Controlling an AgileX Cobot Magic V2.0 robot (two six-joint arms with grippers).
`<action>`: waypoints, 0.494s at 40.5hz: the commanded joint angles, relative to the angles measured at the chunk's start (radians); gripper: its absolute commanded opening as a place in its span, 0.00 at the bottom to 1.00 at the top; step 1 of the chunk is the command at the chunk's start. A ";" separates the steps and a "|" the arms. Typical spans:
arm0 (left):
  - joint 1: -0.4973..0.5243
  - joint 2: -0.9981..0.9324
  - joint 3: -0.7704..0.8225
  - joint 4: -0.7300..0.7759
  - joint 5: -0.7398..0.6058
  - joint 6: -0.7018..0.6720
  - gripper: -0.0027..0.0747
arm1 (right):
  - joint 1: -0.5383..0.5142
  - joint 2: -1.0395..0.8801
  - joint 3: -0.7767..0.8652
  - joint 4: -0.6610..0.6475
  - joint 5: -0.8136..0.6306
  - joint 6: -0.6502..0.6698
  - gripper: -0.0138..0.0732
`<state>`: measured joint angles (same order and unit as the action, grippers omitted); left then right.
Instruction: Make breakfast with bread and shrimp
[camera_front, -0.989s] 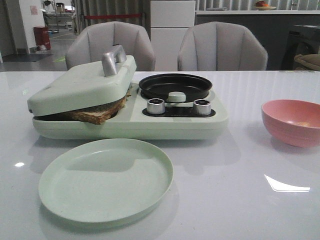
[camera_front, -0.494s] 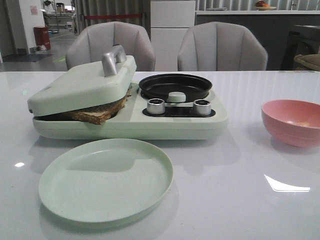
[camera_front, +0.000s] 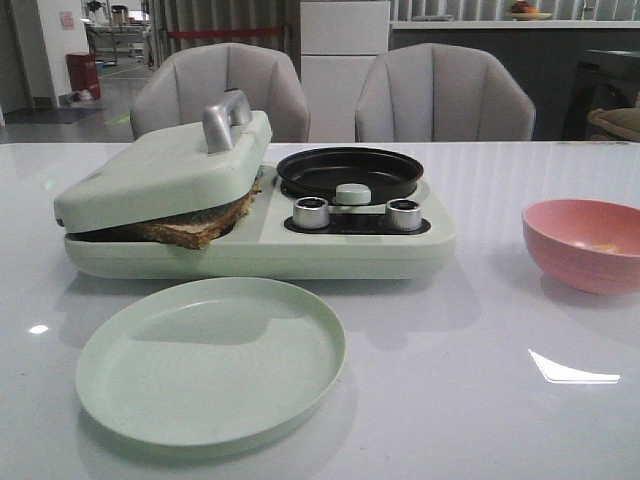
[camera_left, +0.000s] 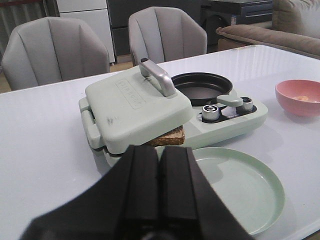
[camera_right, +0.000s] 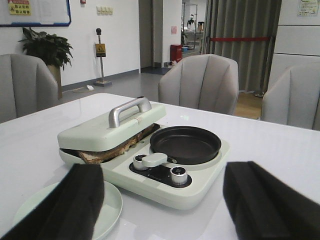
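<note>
Bread (camera_front: 195, 228) sat clamped under the sandwich-maker lid (camera_front: 165, 170), far-left. Left tool (camera_left: 159, 187) nearly closed, right tool (camera_right: 160, 200) spread, both empty. Risk: lid handle (camera_front: 225, 118) slipping, dragging bread off.

The left end effector (camera_left: 159, 190) was nearly closed, its two black fingers (camera_left: 142, 185) close together with nothing between them. The right end effector (camera_right: 162, 202) was spread wide, its fingers (camera_right: 75, 202) well apart. Neither arm appeared in the front view.
</note>
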<state>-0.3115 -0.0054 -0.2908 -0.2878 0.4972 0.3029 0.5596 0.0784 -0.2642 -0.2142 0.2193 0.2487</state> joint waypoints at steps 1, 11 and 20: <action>-0.008 -0.012 -0.026 -0.019 -0.088 -0.007 0.09 | -0.008 0.131 -0.111 -0.025 -0.039 -0.006 0.84; -0.008 -0.012 -0.026 -0.019 -0.088 -0.007 0.09 | -0.008 0.471 -0.343 0.030 0.079 0.035 0.84; -0.008 -0.012 -0.026 -0.019 -0.088 -0.007 0.09 | -0.033 0.680 -0.464 0.033 0.160 0.065 0.84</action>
<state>-0.3115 -0.0054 -0.2908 -0.2878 0.4934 0.3029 0.5454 0.7064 -0.6620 -0.1796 0.4172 0.2930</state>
